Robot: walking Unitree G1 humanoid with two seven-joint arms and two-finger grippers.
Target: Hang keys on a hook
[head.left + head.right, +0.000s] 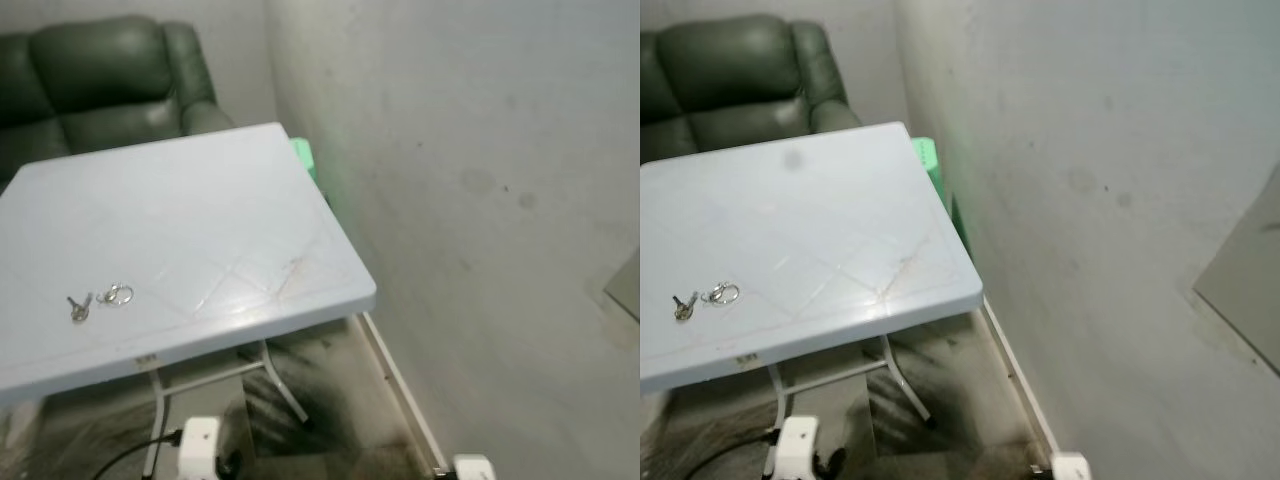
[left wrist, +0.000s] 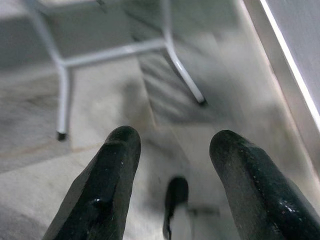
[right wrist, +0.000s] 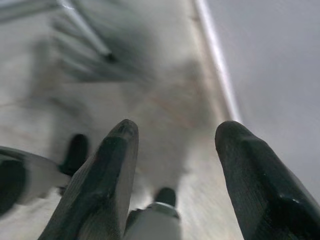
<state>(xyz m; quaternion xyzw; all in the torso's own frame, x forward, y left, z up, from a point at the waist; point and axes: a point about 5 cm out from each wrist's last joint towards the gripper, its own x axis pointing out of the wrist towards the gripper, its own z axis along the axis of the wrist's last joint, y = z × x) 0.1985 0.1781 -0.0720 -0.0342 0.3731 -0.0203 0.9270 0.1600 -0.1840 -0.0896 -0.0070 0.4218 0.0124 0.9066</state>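
Note:
A small bunch of keys (image 1: 98,299) with a metal ring lies on the white folding table (image 1: 200,230), near its front left part; the keys (image 1: 704,298) appear again in the right eye view. My left gripper (image 2: 172,145) hangs low over the floor, open, nothing between its black fingers (image 2: 110,175). My right gripper (image 3: 175,137) also hangs over the floor beside the wall, open and empty. I see no hook in these views.
A dark green sofa (image 1: 100,80) stands behind the table. A grey wall (image 1: 480,180) runs along the right, with a white skirting board (image 1: 395,385) at its foot. A green object (image 1: 305,157) sits between table and wall. The table's metal legs (image 2: 62,95) stand on the marble floor.

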